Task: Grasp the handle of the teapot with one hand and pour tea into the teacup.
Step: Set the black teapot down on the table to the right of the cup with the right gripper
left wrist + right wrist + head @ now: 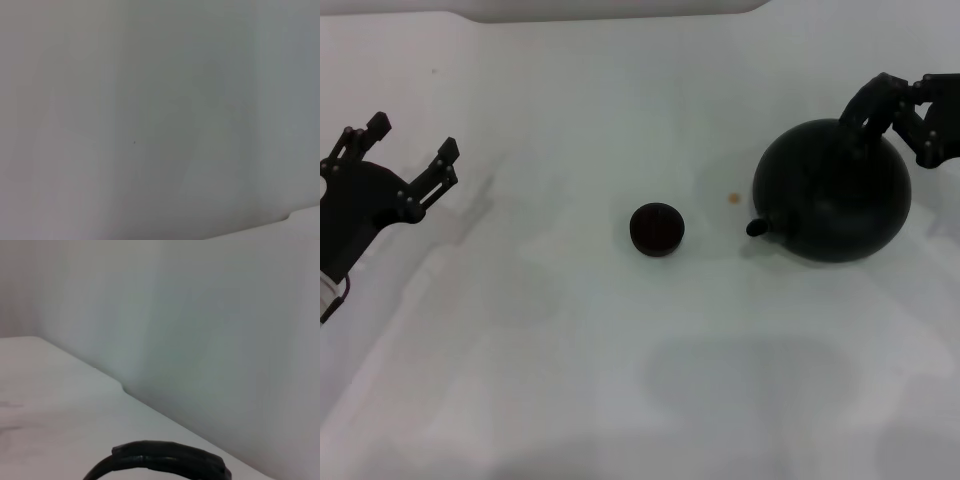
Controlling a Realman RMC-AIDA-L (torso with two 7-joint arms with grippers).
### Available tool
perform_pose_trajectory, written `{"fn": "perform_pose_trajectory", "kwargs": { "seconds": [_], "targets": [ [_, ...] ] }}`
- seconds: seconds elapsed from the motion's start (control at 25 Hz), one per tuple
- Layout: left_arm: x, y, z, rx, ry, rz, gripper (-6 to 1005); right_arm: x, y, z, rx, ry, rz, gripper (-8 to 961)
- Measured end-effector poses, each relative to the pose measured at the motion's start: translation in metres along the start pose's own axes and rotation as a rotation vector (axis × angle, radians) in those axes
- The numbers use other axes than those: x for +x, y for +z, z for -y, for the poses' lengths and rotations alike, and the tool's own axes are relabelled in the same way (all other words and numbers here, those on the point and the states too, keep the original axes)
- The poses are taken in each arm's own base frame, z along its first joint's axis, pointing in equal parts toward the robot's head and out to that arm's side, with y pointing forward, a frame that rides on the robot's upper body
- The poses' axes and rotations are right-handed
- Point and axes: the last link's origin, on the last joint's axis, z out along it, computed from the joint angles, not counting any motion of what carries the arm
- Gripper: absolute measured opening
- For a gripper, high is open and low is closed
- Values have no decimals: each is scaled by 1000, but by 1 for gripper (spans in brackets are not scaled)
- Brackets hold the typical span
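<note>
Just ahead of your right gripper [910, 118], whose finger state I cannot tell, arches the handle [868, 98] atop the teapot [832, 190], spout aimed toward the teacup [657, 229]; the left gripper [412, 152] waits open, well apart.

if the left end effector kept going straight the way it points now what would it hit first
Probably nothing nearby. The left end effector, open at the table's left edge, points up and away toward the far side; the teacup and teapot lie well off to its right. Depth is unclear.
</note>
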Motion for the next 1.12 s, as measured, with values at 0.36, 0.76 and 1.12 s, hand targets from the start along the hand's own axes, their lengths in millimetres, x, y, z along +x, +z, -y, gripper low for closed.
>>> {"fn": "perform_pose_trajectory", "kwargs": {
  "seconds": [0.36,0.76,1.12],
  "targets": [
    [0,1,0,-1,1,0,877,5,0,-6,-27,-42,5,97],
    [2,4,0,-7,3,-4,877,6,2,-5,-21,-54,1,98],
    [2,5,0,-8,2,-5,877,7,4,-4,-20,-51,-5,136]
  ]
}}
